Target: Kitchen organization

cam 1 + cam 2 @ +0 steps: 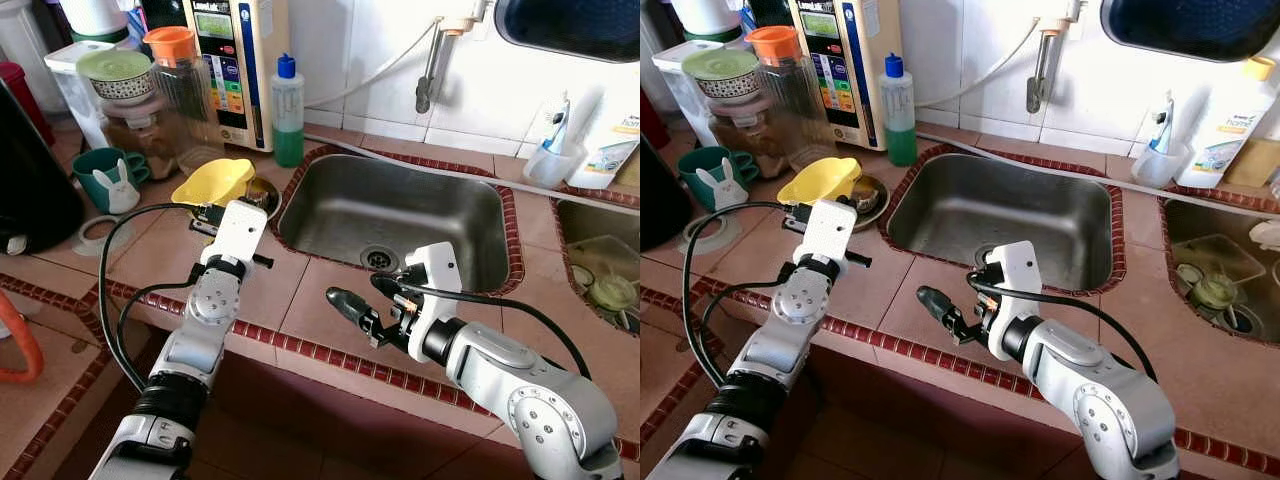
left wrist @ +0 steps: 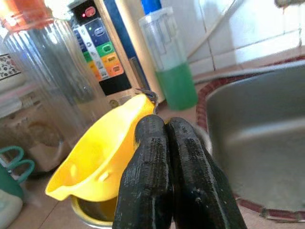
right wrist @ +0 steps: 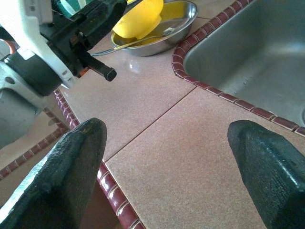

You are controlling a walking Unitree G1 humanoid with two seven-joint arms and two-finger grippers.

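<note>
A yellow plastic bowl (image 1: 212,182) lies tilted in a shallow steel dish (image 1: 264,196) on the tiled counter, left of the sink. My left gripper (image 2: 166,125) is shut, its two black fingers pressed together with the tips right at the near rim of the yellow bowl (image 2: 100,162); I cannot tell whether they pinch it. My right gripper (image 1: 362,295) hovers open and empty above the counter's front edge, before the sink. Seen from the right wrist, its fingers (image 3: 62,167) stand wide apart, with the steel dish (image 3: 183,19) and a spoon in it farther off.
The steel sink (image 1: 400,215) is mid-counter, and a second basin (image 1: 600,270) at the right holds dishes. Behind the bowl stand a green soap bottle (image 1: 288,110), a water purifier (image 1: 235,60), a clear orange-lidded pitcher (image 1: 180,80) and a green rabbit mug (image 1: 105,175).
</note>
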